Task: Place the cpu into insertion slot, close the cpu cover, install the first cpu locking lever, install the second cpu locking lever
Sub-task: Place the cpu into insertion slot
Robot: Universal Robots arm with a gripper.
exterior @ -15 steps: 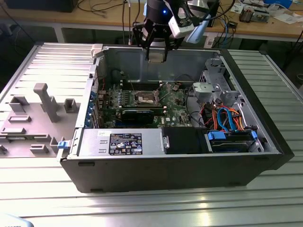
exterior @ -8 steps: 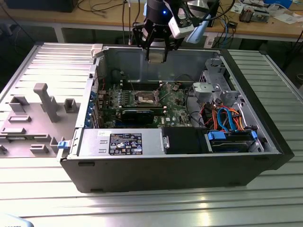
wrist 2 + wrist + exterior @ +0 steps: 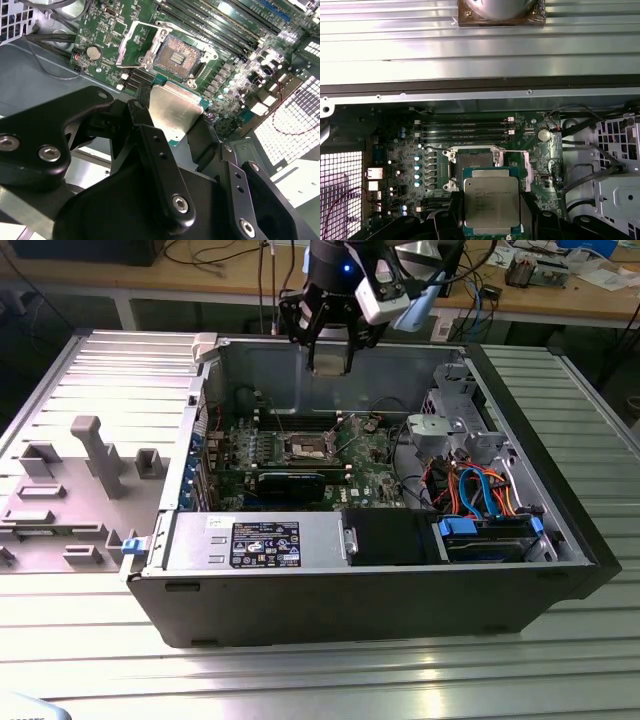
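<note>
My gripper [image 3: 330, 358] hangs above the board of the open computer case, shut on the cpu. The cpu [image 3: 491, 201] is a flat square chip with a dull silver top, clamped by two opposite edges between the black fingers [image 3: 150, 145] in both wrist views. The gripper [image 3: 172, 117] holds the chip [image 3: 172, 107] clear of the green board. The insertion slot [image 3: 472, 164] lies just beyond the chip's edge, dark in the centre and uncovered. The cpu cover [image 3: 134, 46], a silver frame, stands swung open beside the slot [image 3: 177, 55]. In the exterior view the slot [image 3: 308, 448] sits mid-board.
Long black memory slots [image 3: 465, 129] run beside the socket, and a coin battery [image 3: 544, 134] lies near it. A black graphics card [image 3: 292, 483], a metal drive cage [image 3: 455, 430] and orange and blue cables [image 3: 482, 490] crowd the case. A grey fixture tray [image 3: 70, 480] lies at the exterior view's left.
</note>
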